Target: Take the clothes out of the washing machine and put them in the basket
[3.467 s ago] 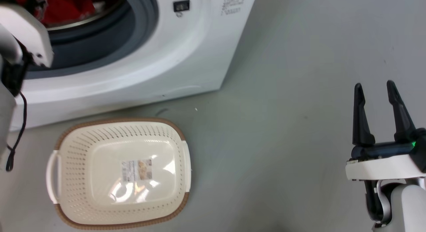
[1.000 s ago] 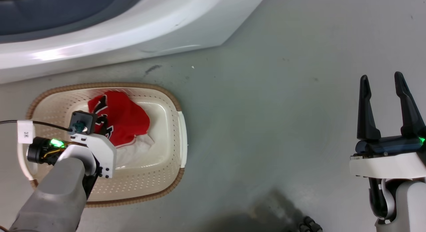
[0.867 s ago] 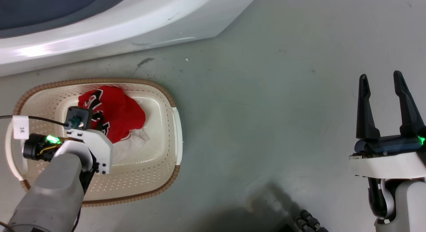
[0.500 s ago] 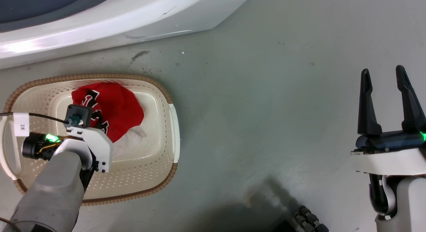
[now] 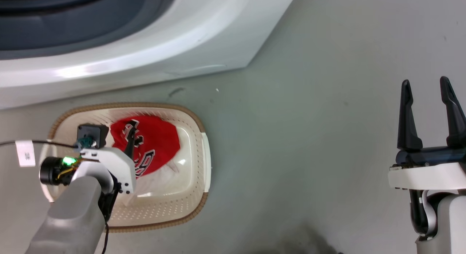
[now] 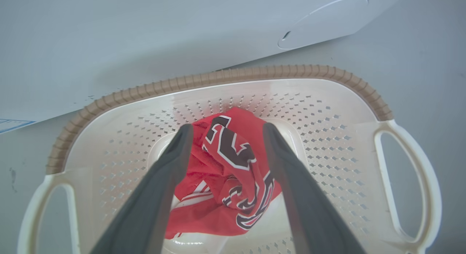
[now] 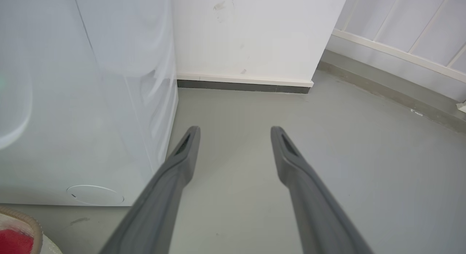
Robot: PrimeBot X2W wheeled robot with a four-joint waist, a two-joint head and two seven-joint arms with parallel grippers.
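One red garment [image 5: 153, 144] of the clothes, with black-and-white lettering and a white part under it, lies crumpled in the cream basket [image 5: 202, 152] on the floor. My left gripper [image 6: 226, 127] hangs open just above it; the cloth [image 6: 233, 174] shows between and below the spread fingers, which do not clamp it. The brown basket rim [image 6: 218, 76] sits close to the washing machine [image 5: 153, 46], whose grey porthole rim crosses the top left. My right gripper [image 5: 425, 82] stands open and empty over bare floor at the right, also seen as the right gripper [image 7: 235, 129].
The machine's white lower front [image 6: 127, 35] with a round cover [image 6: 324, 20] rises right behind the basket. Grey floor [image 5: 298, 137] stretches to the right. A white wall with dark skirting [image 7: 244, 85] stands beyond the machine's side [image 7: 72, 101]. A tagged cable [image 5: 25, 153] trails from my left wrist.
The basket was empty with my left arm at the drum; now the red garment lies in the basket under my left gripper. The head view has shifted. The right gripper stays put.
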